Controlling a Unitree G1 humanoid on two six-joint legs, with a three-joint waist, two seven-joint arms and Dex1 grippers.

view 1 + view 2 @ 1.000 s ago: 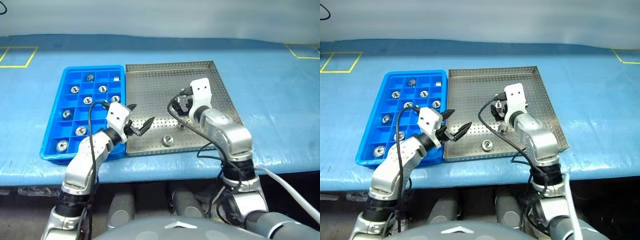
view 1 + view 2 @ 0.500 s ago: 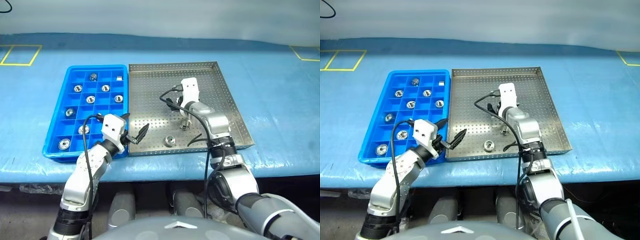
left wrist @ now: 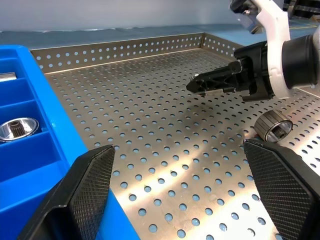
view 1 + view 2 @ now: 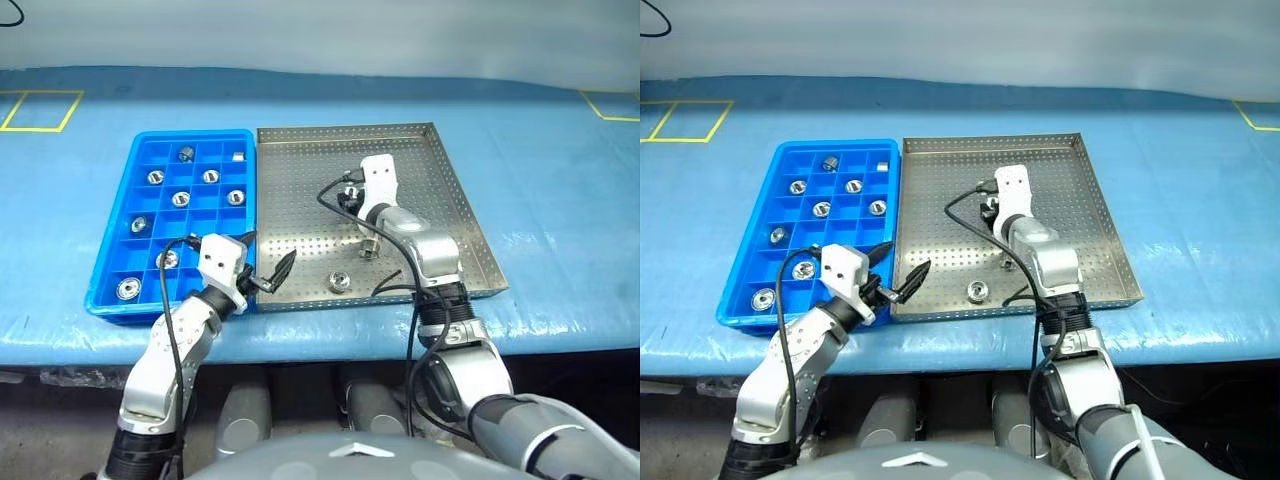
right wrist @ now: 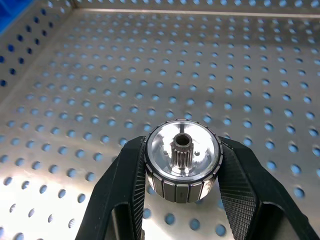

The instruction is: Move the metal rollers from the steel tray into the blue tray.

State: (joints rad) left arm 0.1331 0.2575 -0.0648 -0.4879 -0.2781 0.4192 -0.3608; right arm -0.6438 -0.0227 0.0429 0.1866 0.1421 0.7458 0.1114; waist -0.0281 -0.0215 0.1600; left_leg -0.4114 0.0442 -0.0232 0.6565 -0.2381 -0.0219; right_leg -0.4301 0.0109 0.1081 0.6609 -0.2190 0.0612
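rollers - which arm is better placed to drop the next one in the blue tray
Right. Its end effector is already shut on a roller above the steel tray. The left end effector is open and holds nothing, though it sits right beside the blue tray.

No readable text, labels, brands or numbers anywhere in views.

Right hand (image 5: 182, 172) clamped; left hand (image 4: 262, 268) spread wide.

Blue-covered table (image 4: 560, 200) with yellow taped squares (image 4: 35, 108) near its far corners, set against a pale wall (image 4: 320, 35).
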